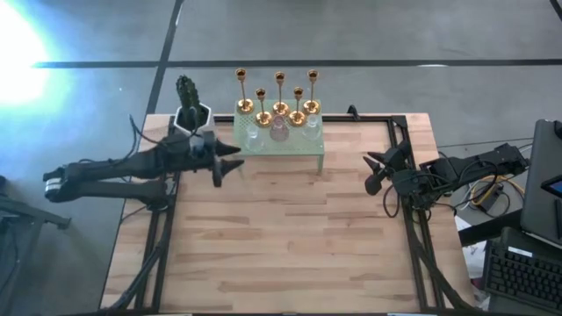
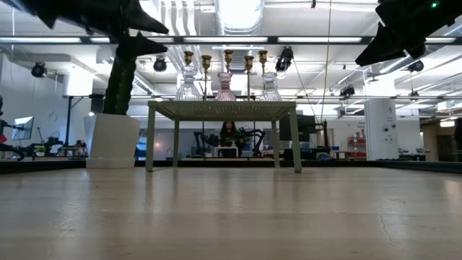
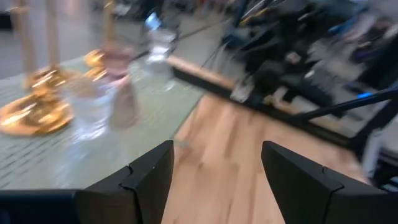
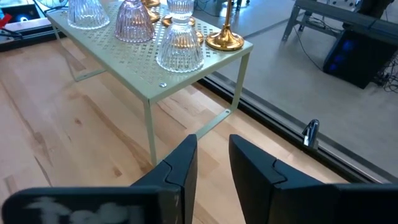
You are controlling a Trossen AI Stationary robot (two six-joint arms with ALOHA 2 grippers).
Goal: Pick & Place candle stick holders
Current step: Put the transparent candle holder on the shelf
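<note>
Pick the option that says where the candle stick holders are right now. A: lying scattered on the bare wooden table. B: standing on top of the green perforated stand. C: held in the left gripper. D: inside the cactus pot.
B: the gold candle stick holders and the glass holders all stand upright on the green perforated stand, and neither the left gripper nor the right gripper holds anything.

candle stick holders (image 1: pixel 279 112) on stand (image 1: pixel 285 143) at table's (image 1: pixel 290 246) far edge; cactus (image 1: pixel 190 105) left of stand.
</note>
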